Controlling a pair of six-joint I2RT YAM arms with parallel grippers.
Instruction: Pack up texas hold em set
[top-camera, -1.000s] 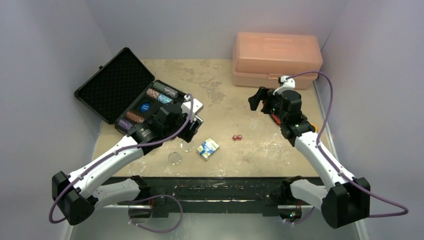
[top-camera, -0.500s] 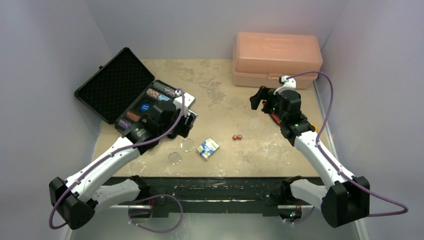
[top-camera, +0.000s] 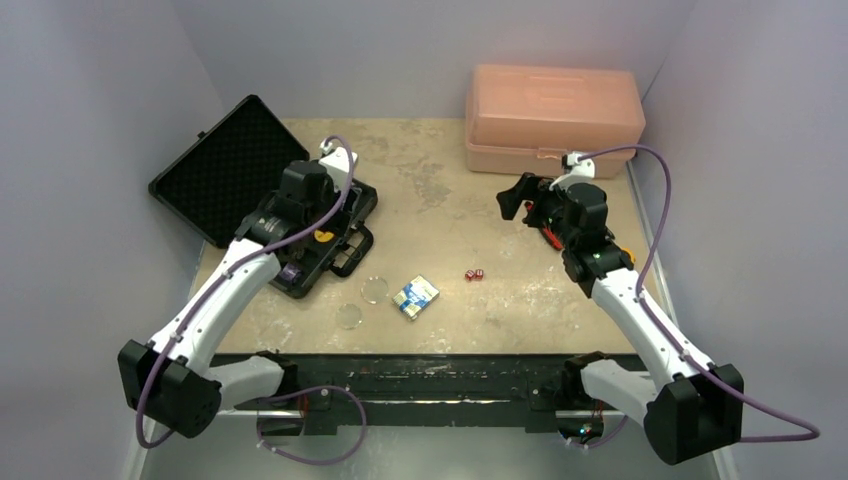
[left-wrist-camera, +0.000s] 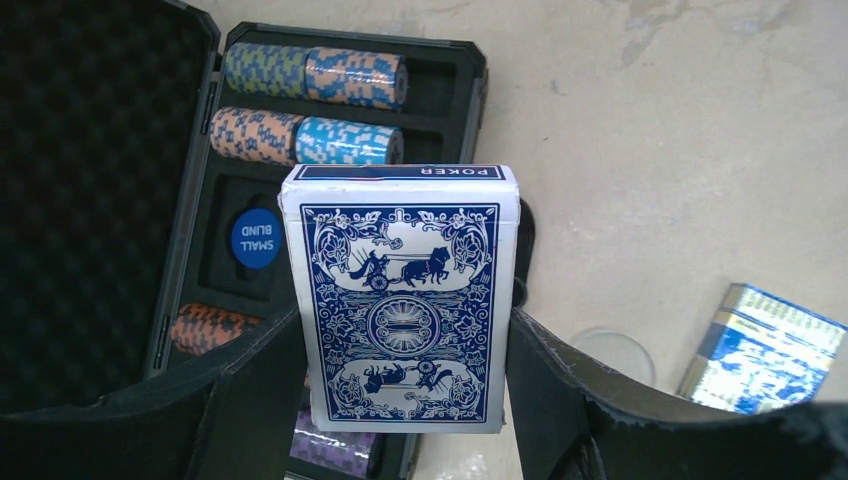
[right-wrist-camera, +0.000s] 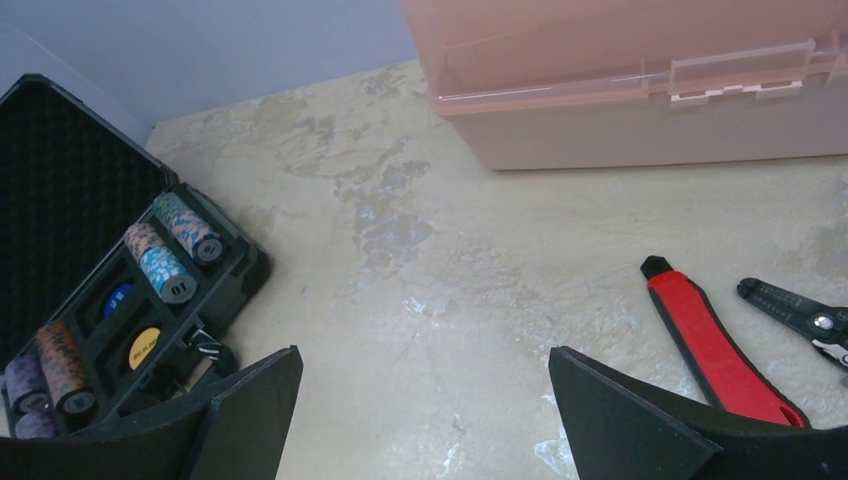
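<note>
The black poker case (top-camera: 228, 165) lies open at the back left, its tray (left-wrist-camera: 452, 70) holding rows of chips (left-wrist-camera: 315, 76) and a blue small blind button (left-wrist-camera: 256, 237). My left gripper (top-camera: 335, 235) is over the tray, shut on a blue-backed card deck (left-wrist-camera: 405, 300) held upright above the chip slots. A second blue deck (top-camera: 415, 296) lies on the table, with two red dice (top-camera: 474, 274) to its right and two clear discs (top-camera: 375, 290) to its left. My right gripper (top-camera: 520, 195) is open and empty above bare table, right of the case.
A closed pink plastic box (top-camera: 553, 118) stands at the back right. A red utility knife (right-wrist-camera: 715, 345) and wire strippers (right-wrist-camera: 800, 315) lie on the table under the right arm. The case lid's foam lining (left-wrist-camera: 90, 180) stands at the tray's left.
My left gripper has carried the deck up and to the left, from beside the clear discs to over the case's tray. The right arm has barely moved.
</note>
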